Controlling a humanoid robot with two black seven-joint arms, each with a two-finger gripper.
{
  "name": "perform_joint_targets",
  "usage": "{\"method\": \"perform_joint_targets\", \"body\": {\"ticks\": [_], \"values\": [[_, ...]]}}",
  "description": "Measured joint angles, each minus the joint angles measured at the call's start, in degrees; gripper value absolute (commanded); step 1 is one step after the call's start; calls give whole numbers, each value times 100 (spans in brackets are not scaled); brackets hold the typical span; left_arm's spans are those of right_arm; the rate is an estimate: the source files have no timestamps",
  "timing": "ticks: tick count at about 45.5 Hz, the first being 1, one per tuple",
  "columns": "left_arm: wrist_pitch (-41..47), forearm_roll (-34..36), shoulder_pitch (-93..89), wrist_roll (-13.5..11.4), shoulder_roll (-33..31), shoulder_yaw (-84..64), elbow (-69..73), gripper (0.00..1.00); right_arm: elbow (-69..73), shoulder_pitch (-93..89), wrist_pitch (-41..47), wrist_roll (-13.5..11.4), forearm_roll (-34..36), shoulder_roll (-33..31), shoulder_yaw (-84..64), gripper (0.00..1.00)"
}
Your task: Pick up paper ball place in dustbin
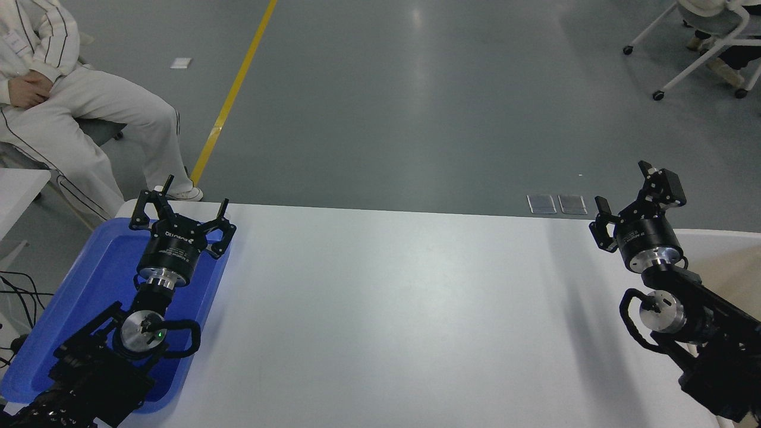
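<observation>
The right gripper [631, 193] hangs above the tabletop's [392, 309] far right corner with its fingers spread wide and nothing between them. Just behind and beside its arm lies the dustbin [728, 252]: only a strip of its white rounded rim and a patch of cream-beige inner wall show, the rest hidden by the arm. The paper ball cannot be seen anywhere. The left gripper [181, 205] is parked over the blue tray [101, 267] at lower left, fingers also wide. A person in white clothes [71, 107] sits at far left.
</observation>
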Motion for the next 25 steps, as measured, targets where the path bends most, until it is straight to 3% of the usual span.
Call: {"method": "perform_joint_targets", "body": {"ticks": [25], "values": [[0,0,-2,0,0,0,0,100,487,-567,-82,394,-43,86,1,100]]}}
